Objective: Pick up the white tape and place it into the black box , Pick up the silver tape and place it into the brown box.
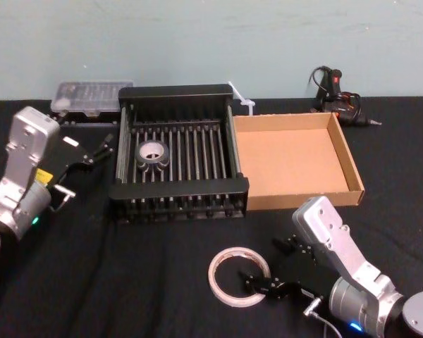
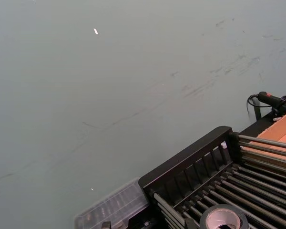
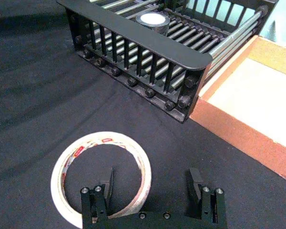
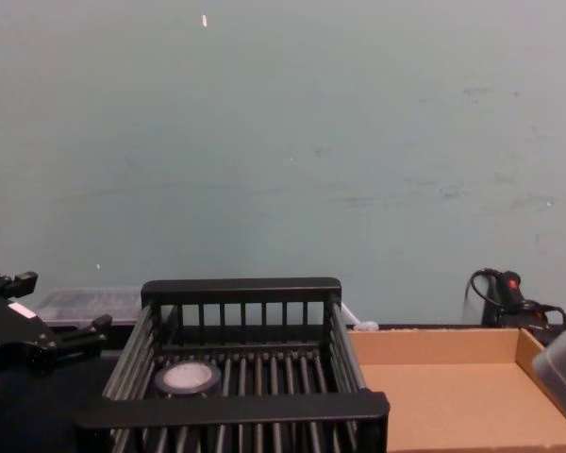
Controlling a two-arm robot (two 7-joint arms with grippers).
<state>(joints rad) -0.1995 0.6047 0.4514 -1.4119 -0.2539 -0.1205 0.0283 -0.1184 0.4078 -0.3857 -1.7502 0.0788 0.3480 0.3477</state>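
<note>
In the head view the right gripper (image 1: 280, 266) sat low over the black cloth (image 1: 162, 282), jaws spread wide and holding nothing, with the white tape (image 1: 239, 276) lying flat just to its left, the near finger at the ring's rim. The black box (image 1: 178, 162) stood beyond it, the silver tape (image 1: 153, 153) already lying on its slats, though the task wanted that roll in the brown box (image 1: 292, 160), which stood bare beside the crate. The left gripper (image 1: 95, 150) hung open and empty just left of the crate. In the left wrist view the silver tape (image 2: 224, 217) was cut off at the frame's edge. In the right wrist view one finger (image 3: 107, 183) stood over the white tape (image 3: 101, 176), inside its hole, the other well clear on the cloth. The roll looked light, thin and stiff, probably slick on its outer face, so pinching one wall of the ring seemed the safest hold. In the chest view the silver tape (image 4: 187, 377) showed behind the crate's front rail, while the left gripper (image 4: 52, 326) was partly cut off.
</note>
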